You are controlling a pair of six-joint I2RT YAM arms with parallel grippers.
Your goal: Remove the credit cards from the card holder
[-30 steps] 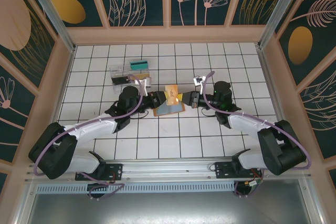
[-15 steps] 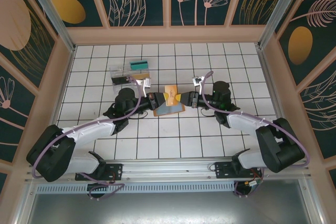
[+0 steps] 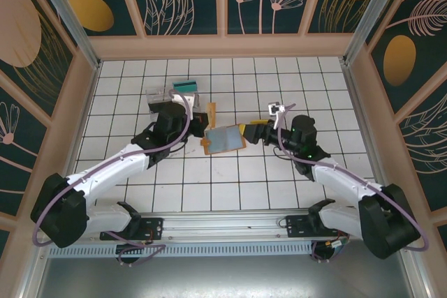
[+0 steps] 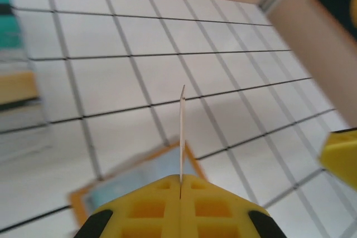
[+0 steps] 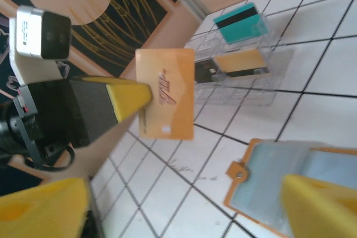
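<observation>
The left end effector is shut tight on an orange card and holds it up in the air, standing on its edge. The right end effector is wide open and holds nothing. It sits just beside the right end of the card holder.

The card holder lies flat on the white tiled surface in the middle of the top view, blue-grey side up. Its long side runs left to right, with the right end a little higher.

A second ago both end effectors held the card up between them. Now only the left one holds it.

At the upper left, a clear tray holds a teal card, a tan card and a black piece.
</observation>
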